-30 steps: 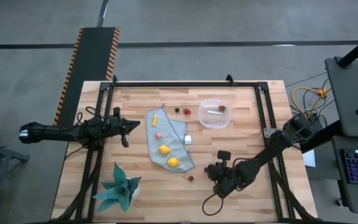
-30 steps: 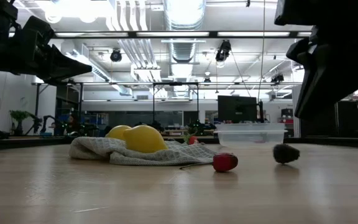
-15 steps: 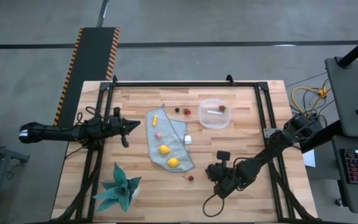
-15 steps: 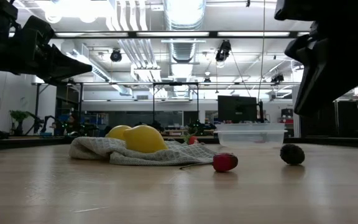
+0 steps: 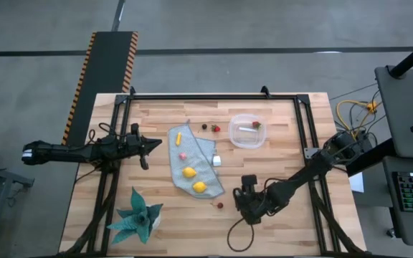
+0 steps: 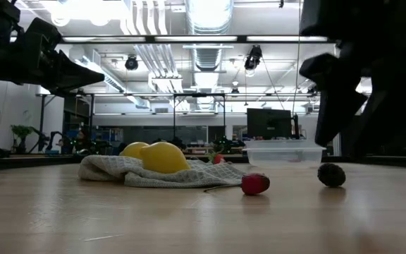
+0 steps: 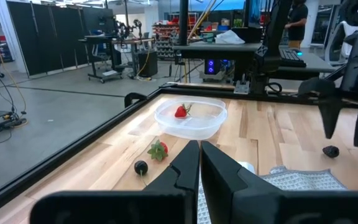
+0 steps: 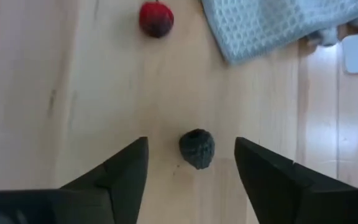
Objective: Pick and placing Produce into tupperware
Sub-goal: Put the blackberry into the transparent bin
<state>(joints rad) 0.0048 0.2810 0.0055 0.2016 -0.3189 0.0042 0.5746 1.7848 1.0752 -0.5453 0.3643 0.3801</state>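
Two fingers spread wide over a dark berry

Right gripper (image 8: 190, 177) hangs open above the dark berry (image 8: 196, 148) on the bare table (image 5: 292, 143) near its front edge, red piece (image 8: 156, 18) just beside the cloth (image 8: 278, 25) corner. Tupperware (image 5: 247, 131) sits toward the far right, a strawberry (image 7: 180, 111) inside. Left gripper (image 7: 200, 163) waits pinched closed at the left edge.

- I'm seeing a grey concrete floor (image 5: 214, 29) around the wooden table (image 5: 156, 208).
- Overhead, bright ceiling lights (image 6: 206, 10) and ducting.
- Dark partition panels (image 7: 36, 34), workbenches and monitors (image 6: 268, 121) beyond.
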